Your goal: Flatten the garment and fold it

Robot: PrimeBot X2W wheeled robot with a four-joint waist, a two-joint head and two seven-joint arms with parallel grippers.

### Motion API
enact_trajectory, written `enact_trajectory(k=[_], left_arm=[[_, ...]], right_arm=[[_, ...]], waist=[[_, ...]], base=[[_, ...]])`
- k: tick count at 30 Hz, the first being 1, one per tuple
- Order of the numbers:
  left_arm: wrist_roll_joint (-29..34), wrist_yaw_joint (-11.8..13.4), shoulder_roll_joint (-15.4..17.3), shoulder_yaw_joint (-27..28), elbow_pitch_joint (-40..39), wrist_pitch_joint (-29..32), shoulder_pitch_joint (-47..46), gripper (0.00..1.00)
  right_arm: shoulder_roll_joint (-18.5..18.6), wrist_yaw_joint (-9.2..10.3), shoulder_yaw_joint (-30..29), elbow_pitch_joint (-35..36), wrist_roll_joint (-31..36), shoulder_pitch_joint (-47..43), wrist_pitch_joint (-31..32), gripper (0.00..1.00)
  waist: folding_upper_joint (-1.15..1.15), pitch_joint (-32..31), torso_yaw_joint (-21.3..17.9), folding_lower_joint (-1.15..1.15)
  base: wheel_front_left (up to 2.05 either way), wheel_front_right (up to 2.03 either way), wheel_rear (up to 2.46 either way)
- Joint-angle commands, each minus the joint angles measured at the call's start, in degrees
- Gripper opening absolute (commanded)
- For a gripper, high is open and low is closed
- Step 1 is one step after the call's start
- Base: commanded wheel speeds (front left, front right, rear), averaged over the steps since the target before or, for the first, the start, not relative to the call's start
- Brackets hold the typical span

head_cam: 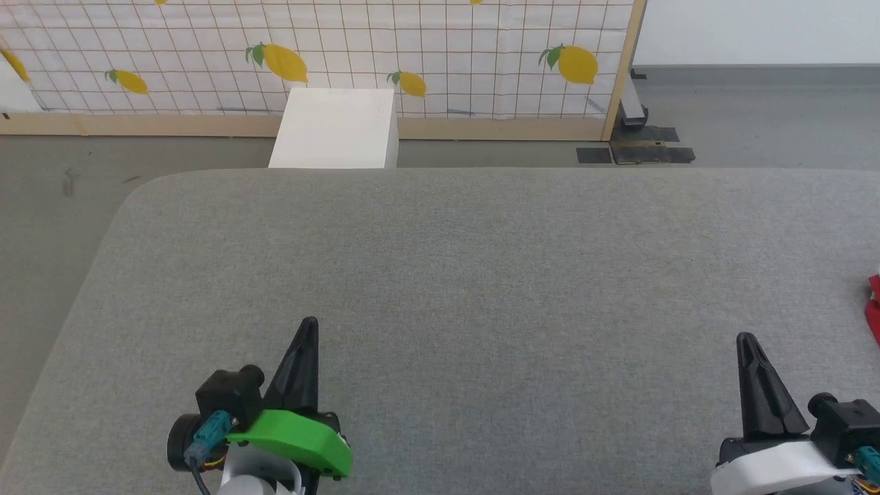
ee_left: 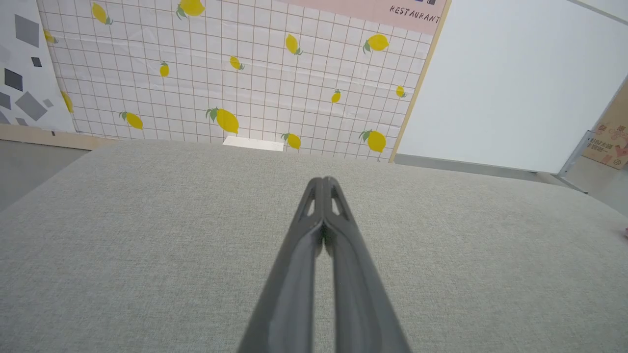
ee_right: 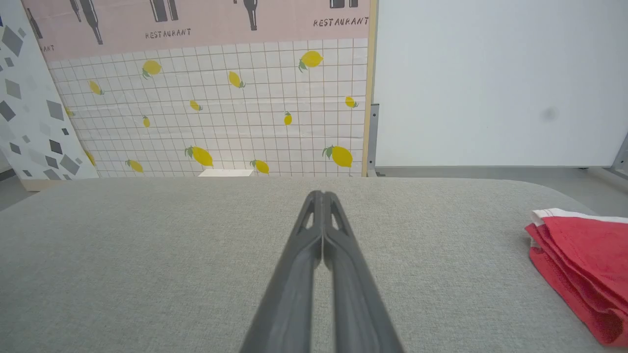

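Red white-trimmed garment (ee_right: 584, 260) is lying in folded layers. It is sitting right of the right gripper (ee_right: 322, 196), untouched. That one and the left gripper (ee_left: 323, 182) are both sitting pinched together, empty.

Grey fabric surface (head_cam: 481, 275) w/ rounded corners, grey floor (head_cam: 62, 185) around it. 12 o'clock: lemon-print grid backdrop (head_cam: 447, 62) on wood frame (head_cam: 172, 125), white box (head_cam: 335, 130) at its base; black tape patches (head_cam: 650, 155) at 1 o'clock. White wall (ee_right: 490, 83) at backdrop's 3 o'clock, pink "RESTAURANT" banner (ee_right: 196, 24) above grid, light even.
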State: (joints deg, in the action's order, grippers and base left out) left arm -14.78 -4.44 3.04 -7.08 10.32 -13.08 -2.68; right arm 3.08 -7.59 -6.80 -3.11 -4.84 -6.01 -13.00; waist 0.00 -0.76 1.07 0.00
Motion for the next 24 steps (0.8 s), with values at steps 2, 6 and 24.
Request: enact_trajectory(k=[2,6,24], left_arm=[[1.41,0.49,-0.02,0.33,-0.54,0.56,0.39,0.0],[1.9,0.64,-0.03,0.58,-0.9,1.02,0.48,0.0],[4.13,1.29,-0.05,1.7,-2.53,3.1,0.86,0.0]], right_arm=[[-0.03,0.01,0.33,0.33,0.49,0.82,0.54,0.0],[-0.04,0.02,0.57,0.43,0.65,1.01,1.0,0.0],[-0.07,0.03,1.64,0.9,1.38,1.87,3.07,0.0]], waist=[[0.0,0.02,-0.02,0.0],[0.0,0.04,-0.06,0.0],[0.0,0.17,-0.24,0.0]], base=[[0.0,0.0,0.0],[0.0,0.0,0.0],[0.0,0.0,0.0]])
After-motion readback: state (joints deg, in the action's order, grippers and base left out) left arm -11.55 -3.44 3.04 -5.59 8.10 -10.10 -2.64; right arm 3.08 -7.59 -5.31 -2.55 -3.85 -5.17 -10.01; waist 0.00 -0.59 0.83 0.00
